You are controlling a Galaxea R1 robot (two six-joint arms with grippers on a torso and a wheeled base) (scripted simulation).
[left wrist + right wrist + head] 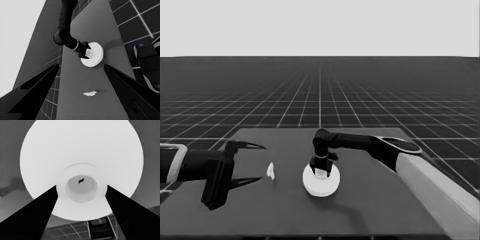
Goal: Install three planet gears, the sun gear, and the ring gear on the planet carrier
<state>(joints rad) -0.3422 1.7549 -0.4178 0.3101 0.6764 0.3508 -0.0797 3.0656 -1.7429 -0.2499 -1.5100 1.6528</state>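
Mid-table, the right gripper points down, fingers gripping the larger round part's hub.

Mid-table, the larger round part stands as the one bulky obstacle, and the right pincer sits right on top of it, its fingers astride the raised hub, with the right arm barring the way in from that side. The left pincer waits over the table's left end. Between them lies only a thin white piece, apart from both.
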